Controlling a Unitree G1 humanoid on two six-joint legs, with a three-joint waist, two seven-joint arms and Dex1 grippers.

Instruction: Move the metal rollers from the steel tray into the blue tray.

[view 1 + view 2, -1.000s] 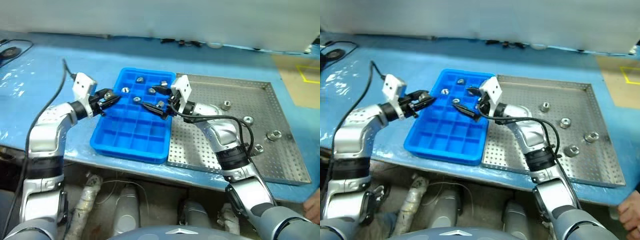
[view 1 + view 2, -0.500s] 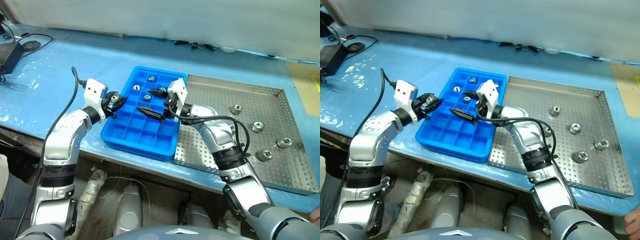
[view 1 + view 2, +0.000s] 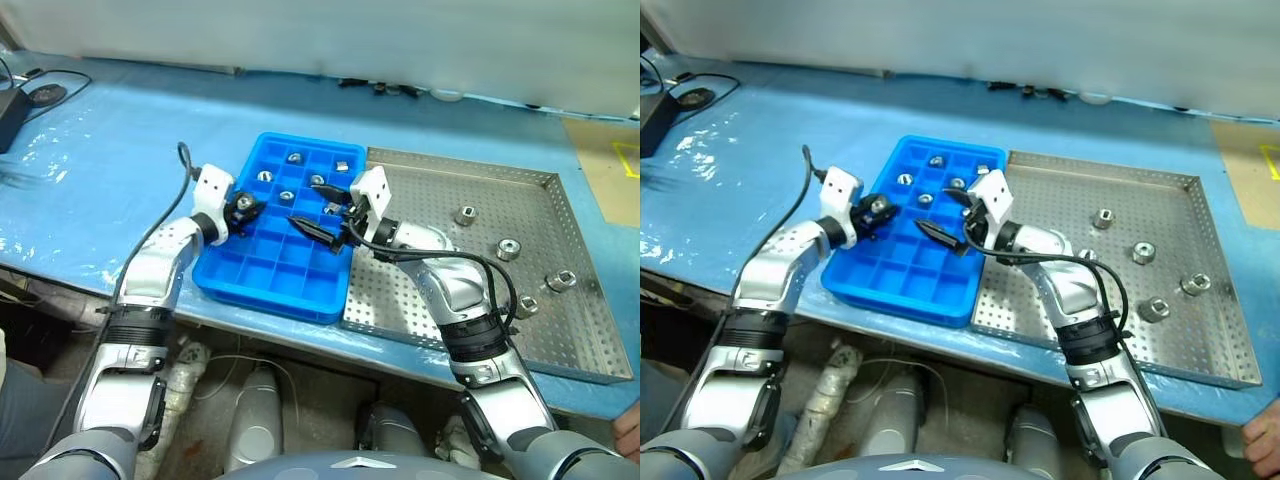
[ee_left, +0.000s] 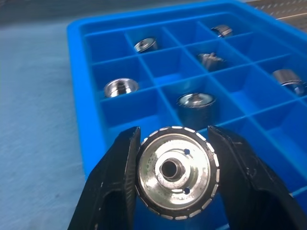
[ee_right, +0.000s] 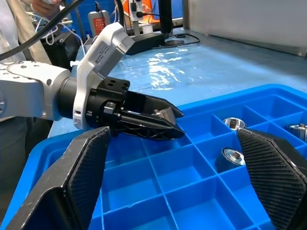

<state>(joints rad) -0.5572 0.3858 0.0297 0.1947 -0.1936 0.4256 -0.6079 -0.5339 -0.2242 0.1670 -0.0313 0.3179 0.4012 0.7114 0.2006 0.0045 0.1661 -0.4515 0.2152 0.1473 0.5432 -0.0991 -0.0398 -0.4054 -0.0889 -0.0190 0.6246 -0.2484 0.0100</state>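
Blue and gridded, the rectangular plastic tray (image 3: 272, 272) has some right-side compartments partly hidden by the right gripper (image 3: 330, 213), whose two black fingers stand spread wide and empty above it. The left gripper (image 4: 173, 175) pinches one shiny hollow-centred metal roller (image 4: 175, 173) over the tray's left rim, with six more rollers in far compartments and the near rows free. Four rollers (image 3: 508, 249) lie well apart on the square perforated steel tray (image 3: 560, 345).

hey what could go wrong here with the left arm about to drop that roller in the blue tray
The left tool grips a roller only by its rim, so it could slip or land tilted on a divider of the blue tray. The open right tool hovers close over the same tray, so the two could bump. Some cells already hold rollers.
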